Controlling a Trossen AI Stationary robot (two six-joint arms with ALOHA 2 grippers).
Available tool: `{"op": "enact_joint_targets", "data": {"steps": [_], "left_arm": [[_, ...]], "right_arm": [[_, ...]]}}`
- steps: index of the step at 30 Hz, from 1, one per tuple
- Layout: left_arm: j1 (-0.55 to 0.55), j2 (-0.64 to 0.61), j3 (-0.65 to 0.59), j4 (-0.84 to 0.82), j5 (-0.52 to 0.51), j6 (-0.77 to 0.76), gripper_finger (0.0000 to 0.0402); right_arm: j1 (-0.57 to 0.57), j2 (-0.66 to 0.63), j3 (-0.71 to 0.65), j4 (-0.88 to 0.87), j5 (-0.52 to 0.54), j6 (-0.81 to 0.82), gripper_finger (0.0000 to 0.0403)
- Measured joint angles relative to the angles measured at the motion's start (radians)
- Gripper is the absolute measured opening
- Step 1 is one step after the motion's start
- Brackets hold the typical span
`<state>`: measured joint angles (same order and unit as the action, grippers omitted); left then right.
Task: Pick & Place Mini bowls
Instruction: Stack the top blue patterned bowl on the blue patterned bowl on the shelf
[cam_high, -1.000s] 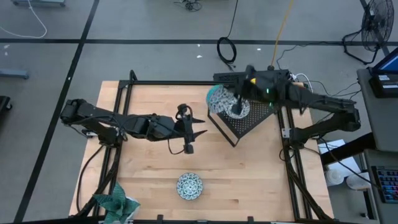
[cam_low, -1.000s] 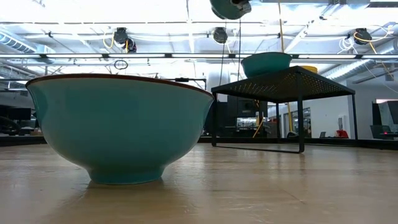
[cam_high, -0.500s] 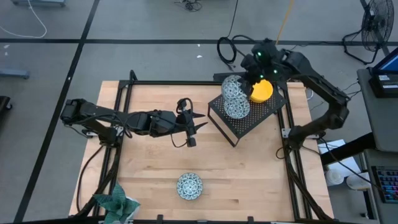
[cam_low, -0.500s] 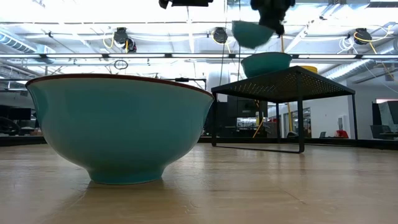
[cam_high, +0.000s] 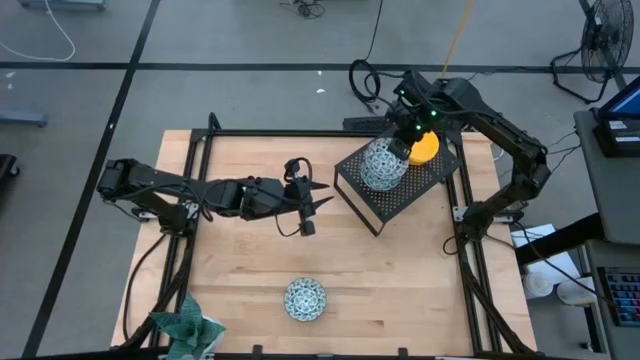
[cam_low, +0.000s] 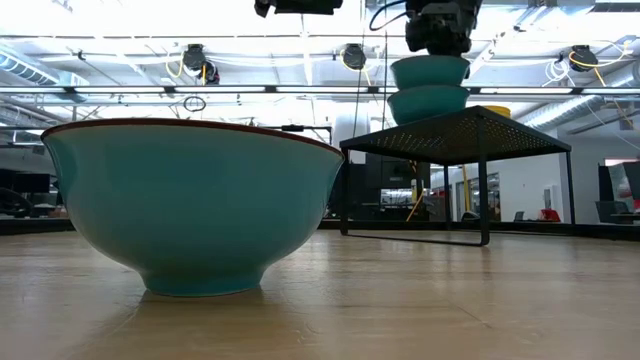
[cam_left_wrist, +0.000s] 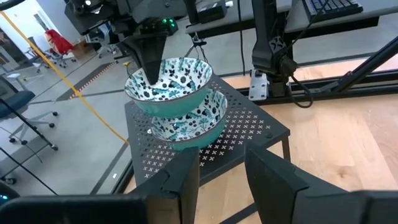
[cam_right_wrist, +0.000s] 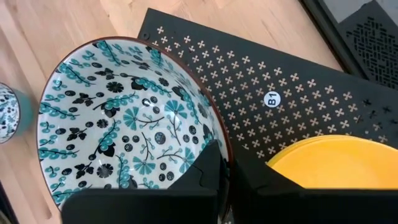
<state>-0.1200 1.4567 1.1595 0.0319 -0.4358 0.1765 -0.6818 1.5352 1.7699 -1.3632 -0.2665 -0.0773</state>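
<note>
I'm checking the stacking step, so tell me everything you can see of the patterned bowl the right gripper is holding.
The held bowl is round, glossy, teal outside, white inside with teal-and-black floral print and a dark rim. The right gripper is shut on its rim. It sits upright in a matching bowl on the black perforated stand; contact is unclear.

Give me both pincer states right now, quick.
Left pincer: open, empty, over mid-table.
Right pincer: shut on the rim of a patterned bowl, held into a second patterned bowl on the black stand.

We see open worktop (cam_high: 250, 260) between the lone patterned bowl (cam_high: 304, 299) and black stand (cam_high: 385, 205); stacked bowls (cam_high: 383, 165) and right claw (cam_high: 402, 143) crowd the stand top.
</note>
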Motion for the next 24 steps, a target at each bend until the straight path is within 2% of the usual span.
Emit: {"op": "enact_joint_targets", "data": {"steps": [5, 24], "left_arm": [[0.0, 0.0, 0.0, -0.001, 0.0, -0.003, 0.0132], [0.001, 0.0, 0.0, -0.006, 0.0, -0.002, 0.0132]], "right_arm": [[0.003, 0.001, -0.002, -0.001, 0.0, 0.013, 0.0], [0.016, 0.0, -0.141, 0.095, 0.002, 0.03, 0.0005]]}}
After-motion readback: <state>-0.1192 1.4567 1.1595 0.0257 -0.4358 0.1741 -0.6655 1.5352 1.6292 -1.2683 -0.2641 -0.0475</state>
